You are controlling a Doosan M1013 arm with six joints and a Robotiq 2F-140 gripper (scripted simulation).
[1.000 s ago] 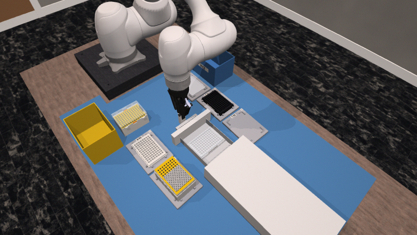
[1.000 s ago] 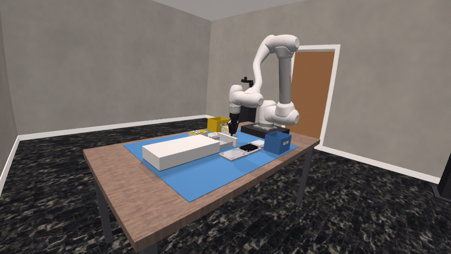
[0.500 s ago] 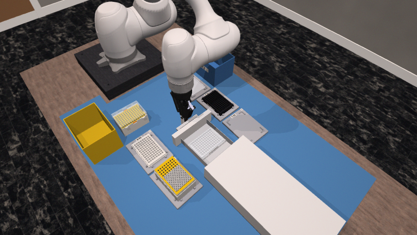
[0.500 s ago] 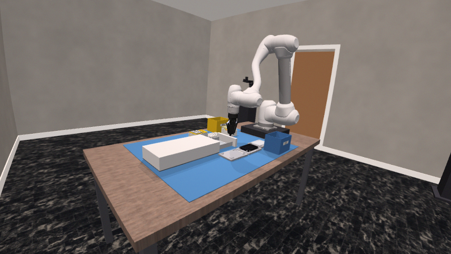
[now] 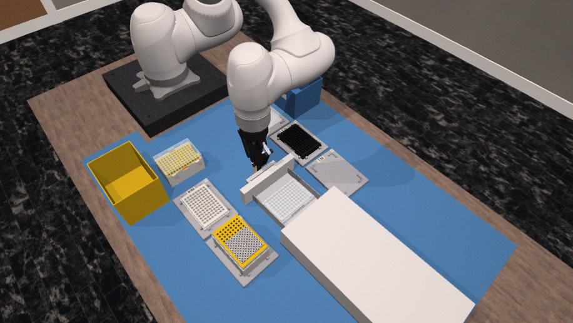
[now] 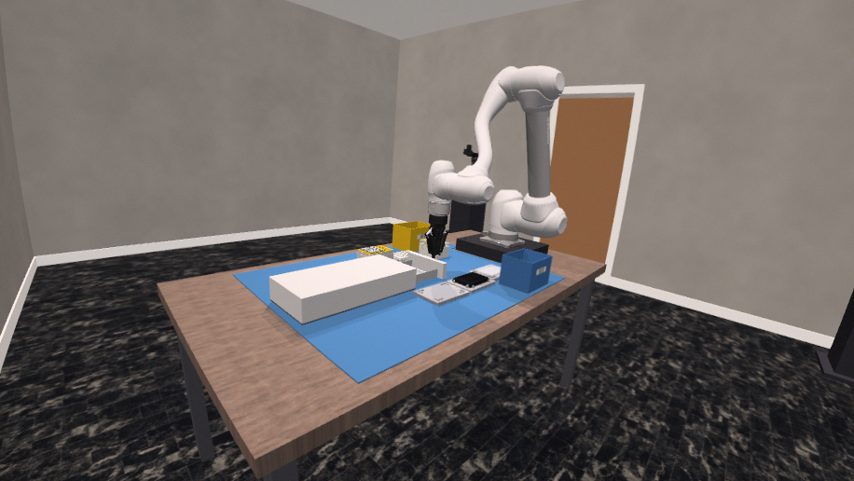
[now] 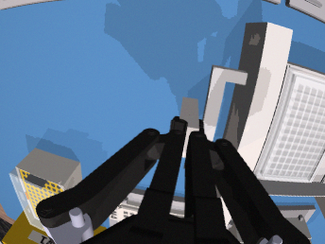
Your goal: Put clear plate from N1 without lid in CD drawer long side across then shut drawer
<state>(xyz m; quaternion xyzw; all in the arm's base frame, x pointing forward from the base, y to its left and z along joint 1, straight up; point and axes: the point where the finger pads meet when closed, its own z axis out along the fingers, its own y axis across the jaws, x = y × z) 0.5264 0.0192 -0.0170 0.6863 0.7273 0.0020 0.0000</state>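
While the drawer (image 5: 271,179) of the cooler (image 5: 373,256) stood open, the clear plate (image 5: 286,198) was seen lying flat inside it. The end effector (image 5: 259,163) was held pressed together on nothing, just beside the bar handle (image 5: 260,171).

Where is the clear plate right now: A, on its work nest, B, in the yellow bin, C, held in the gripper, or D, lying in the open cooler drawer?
D: the clear plate lies flat in the pulled-out drawer, while the gripper is shut on nothing beside the bar handle.
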